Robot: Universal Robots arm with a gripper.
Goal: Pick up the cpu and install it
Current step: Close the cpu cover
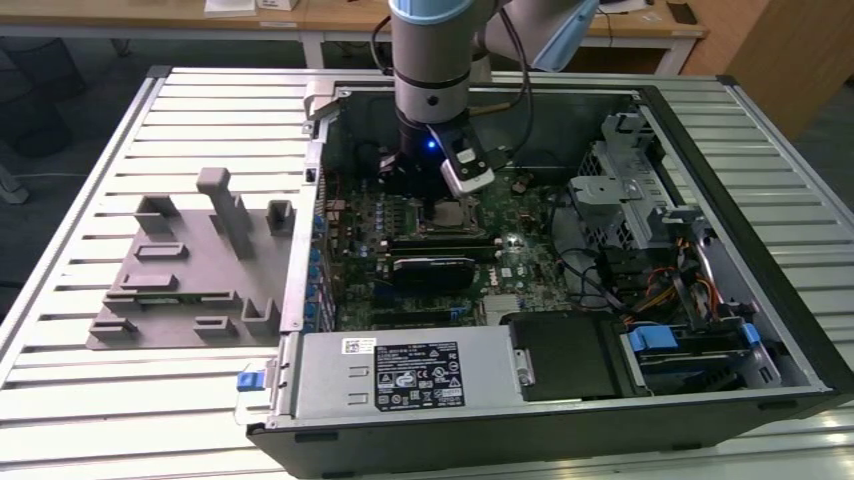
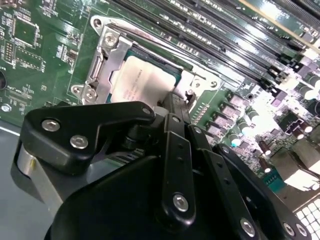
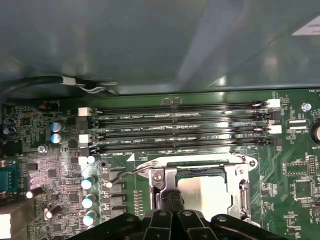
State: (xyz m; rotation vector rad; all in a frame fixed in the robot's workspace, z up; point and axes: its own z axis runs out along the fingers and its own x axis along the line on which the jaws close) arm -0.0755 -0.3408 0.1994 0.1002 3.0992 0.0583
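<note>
The cpu (image 3: 210, 192), a flat square chip with a silvery-grey top, lies inside the metal socket frame (image 3: 240, 175) on the green motherboard. In the second wrist view the cpu (image 2: 140, 80) sits flat within the same frame (image 2: 107, 55). My gripper (image 3: 172, 199) hangs just over the chip's edge, its black fingers drawn together into one narrow tip (image 2: 175, 102) with nothing between them. In the exterior view the gripper (image 1: 434, 198) reaches down into the open computer case, right above the cpu (image 1: 451, 212).
Memory slots (image 3: 175, 130) run alongside the socket. A black rectangular module (image 1: 430, 270) lies on the board near the socket. A grey plastic fixture (image 1: 187, 270) stands on the slatted table at the exterior view's left. The power supply (image 1: 400, 375) and cables (image 1: 654, 290) crowd the case.
</note>
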